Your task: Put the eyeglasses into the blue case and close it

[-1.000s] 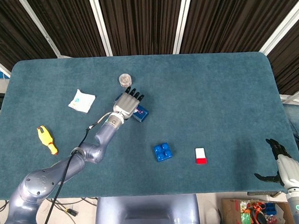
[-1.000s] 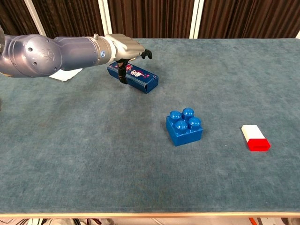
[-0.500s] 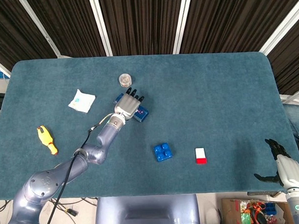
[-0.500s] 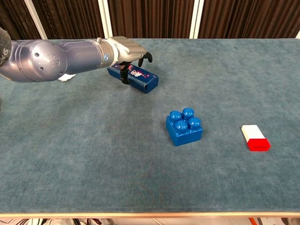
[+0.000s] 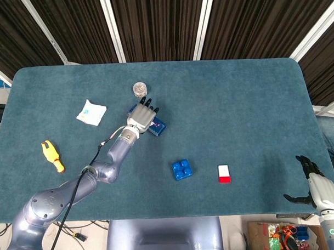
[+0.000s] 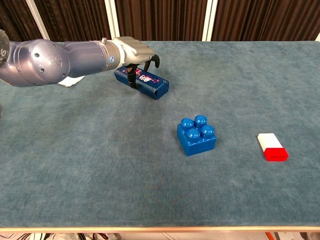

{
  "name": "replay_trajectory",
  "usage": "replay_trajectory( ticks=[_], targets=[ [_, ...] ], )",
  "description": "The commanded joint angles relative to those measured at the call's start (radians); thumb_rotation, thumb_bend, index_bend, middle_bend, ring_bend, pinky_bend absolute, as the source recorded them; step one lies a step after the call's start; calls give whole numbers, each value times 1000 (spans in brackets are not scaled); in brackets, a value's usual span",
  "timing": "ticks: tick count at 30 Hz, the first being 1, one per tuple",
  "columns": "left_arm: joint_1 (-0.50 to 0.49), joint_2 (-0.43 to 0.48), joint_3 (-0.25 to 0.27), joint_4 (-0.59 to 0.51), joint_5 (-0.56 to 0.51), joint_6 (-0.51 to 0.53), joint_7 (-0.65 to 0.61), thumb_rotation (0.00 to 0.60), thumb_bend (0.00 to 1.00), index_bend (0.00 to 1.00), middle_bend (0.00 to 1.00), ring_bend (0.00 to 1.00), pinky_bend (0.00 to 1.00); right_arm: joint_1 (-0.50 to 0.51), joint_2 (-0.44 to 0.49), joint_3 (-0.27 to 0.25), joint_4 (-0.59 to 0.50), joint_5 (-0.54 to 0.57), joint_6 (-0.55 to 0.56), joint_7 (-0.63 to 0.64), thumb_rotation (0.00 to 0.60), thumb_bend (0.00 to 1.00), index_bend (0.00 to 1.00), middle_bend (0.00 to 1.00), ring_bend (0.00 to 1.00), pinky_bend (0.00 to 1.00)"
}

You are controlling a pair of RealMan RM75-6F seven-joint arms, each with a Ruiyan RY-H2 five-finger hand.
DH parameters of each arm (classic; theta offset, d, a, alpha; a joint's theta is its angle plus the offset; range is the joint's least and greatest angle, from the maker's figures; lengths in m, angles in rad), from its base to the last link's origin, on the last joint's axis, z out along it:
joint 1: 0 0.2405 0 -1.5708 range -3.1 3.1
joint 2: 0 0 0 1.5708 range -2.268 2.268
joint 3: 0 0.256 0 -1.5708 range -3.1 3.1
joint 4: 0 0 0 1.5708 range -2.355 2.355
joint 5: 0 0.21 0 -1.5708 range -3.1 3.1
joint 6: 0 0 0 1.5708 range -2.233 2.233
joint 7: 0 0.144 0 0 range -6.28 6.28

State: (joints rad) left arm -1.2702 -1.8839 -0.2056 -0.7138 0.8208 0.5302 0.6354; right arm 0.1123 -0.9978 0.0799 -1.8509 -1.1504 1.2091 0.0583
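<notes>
A teal felt-covered table carries several small things, seen from above in the head view and from the front edge in the chest view. The left hand reaches over a blue case, a long, closed blue box with printed markings that lies flat toward the far left of the table's middle. The hand is palm down over the middle of the case; in the chest view its fingers curl downward around that part, with the thumb pointing down on the near side, but whether they actually touch or clamp the case cannot be told from either view. The eyeglasses cannot be made out in either view. Just beyond the hand's fingertips stands a small round clear container, apart from the case. A white packet lies to the left of the hand, and a yellow and orange toy lies farther left, near the table's edge. A blue building block with round studs sits nearer the front, well apart from the case, and a white and red eraser lies to its right. The right hand hangs off the table's right front corner, fingers spread apart and holding nothing, visible only in the head view.
</notes>
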Motion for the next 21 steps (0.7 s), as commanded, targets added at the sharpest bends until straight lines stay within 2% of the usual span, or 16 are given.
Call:
replay_trajectory(
  ticks=[1,12,16,21],
  targets=[
    [0,-3,0,3,-3,6,2,600,255,188,353,0,50,0,1,0,-1,1,-1,1,600,128,0,0,0,173],
    [0,6,5,-12,-16,15,20,600,277,208,378,0,49,3,5,-1,-6,6,-13,7,600,129,0,0,0,173],
    [-1,19,8,-31,-32,-5,25,600,225,163,262,0,48,5,7,-1,-7,12,-17,5,600,130,0,0,0,173],
    [-4,40,16,-65,-52,4,49,600,163,89,184,0,48,6,8,-1,-8,14,-18,2,600,130,0,0,0,173]
  ],
)
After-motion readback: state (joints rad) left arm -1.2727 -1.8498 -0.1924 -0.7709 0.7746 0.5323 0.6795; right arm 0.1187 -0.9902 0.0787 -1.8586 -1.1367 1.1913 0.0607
